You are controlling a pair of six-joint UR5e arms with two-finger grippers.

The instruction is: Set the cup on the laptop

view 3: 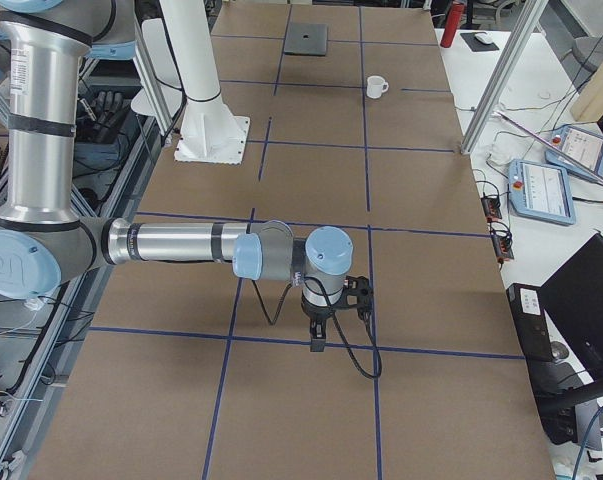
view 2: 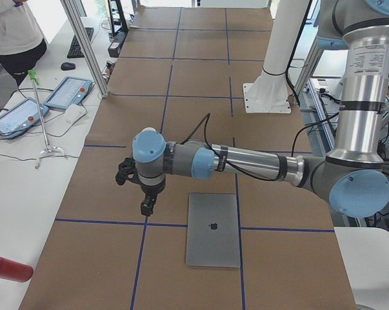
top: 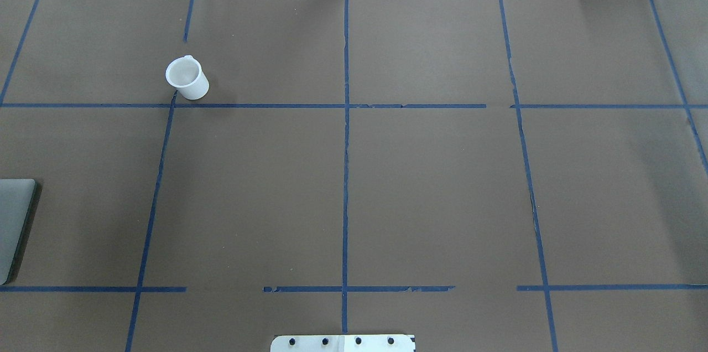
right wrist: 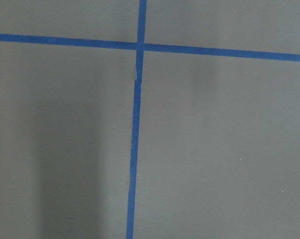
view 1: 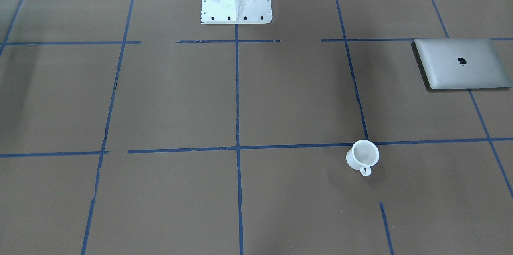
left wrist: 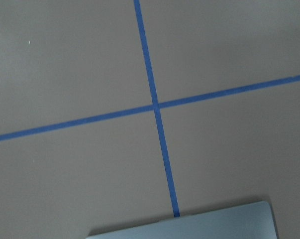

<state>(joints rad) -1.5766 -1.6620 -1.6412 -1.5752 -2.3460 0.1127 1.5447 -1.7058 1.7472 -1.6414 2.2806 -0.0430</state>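
Cup [view 1: 362, 155]: standing upright on table [view 1: 280, 98], well apart from closed laptop [view 1: 463, 63]. Left gripper [view 2: 146, 205]: hanging beside laptop, the nearer one, with cup lying toward table's middle. Right gripper [view 3: 315, 338]: hovering far off. Finger opening: cannot tell; neither is holding cup.

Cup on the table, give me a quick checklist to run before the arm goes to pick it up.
1. Cup upright, mouth up: ok.
2. Nothing touching the cup: ok.
3. Laptop shut, lid bare: ok.
4. Left arm at the cup's end, near the laptop: ok.
5. Left jaws open: cannot tell, only a side view shows them.
6. Right arm far from cup and laptop: ok.
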